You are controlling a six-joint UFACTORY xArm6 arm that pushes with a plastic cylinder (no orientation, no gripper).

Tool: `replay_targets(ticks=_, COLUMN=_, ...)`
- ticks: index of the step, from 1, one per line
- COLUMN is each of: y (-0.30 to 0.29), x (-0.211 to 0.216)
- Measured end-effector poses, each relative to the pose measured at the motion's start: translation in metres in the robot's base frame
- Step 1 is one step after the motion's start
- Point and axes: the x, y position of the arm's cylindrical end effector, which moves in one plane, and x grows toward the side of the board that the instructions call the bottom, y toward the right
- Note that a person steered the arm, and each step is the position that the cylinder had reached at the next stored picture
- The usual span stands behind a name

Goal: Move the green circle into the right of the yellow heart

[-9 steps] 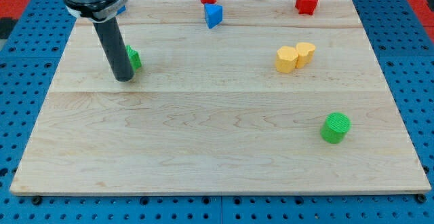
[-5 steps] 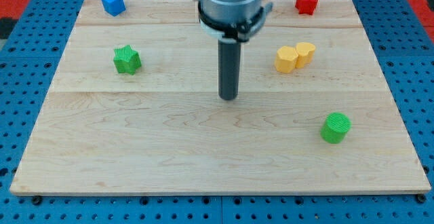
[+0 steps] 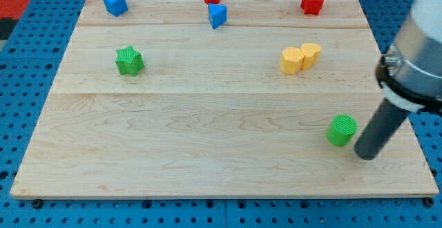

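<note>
Robotics lab bench, wooden board (image 3: 207, 117) on blue pegboard table (image 3: 21, 83), small coloured blocks

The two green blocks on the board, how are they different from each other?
The green circle is a round cylinder, while the green star has points.

The green circle lies near the view's bottom right; the green star lies at the view's left, farther up.

My tip stands just right of and below the green circle, and far from the green star.

Both are the same green and rest flat on the wooden board.
</note>
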Motion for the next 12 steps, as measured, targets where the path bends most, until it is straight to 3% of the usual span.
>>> replay_targets(ticks=1, y=-0.01, x=-0.02)
replay_targets(ticks=3, y=-0.073, x=-0.012)
replay_targets(ticks=4, y=-0.082, x=-0.039)
replay_targets(ticks=8, y=0.011, x=-0.082)
replay_targets(ticks=10, y=-0.008, x=-0.152)
replay_targets(ticks=11, y=-0.007, x=-0.154)
replay_targets(ticks=12, y=-0.027, x=-0.2)
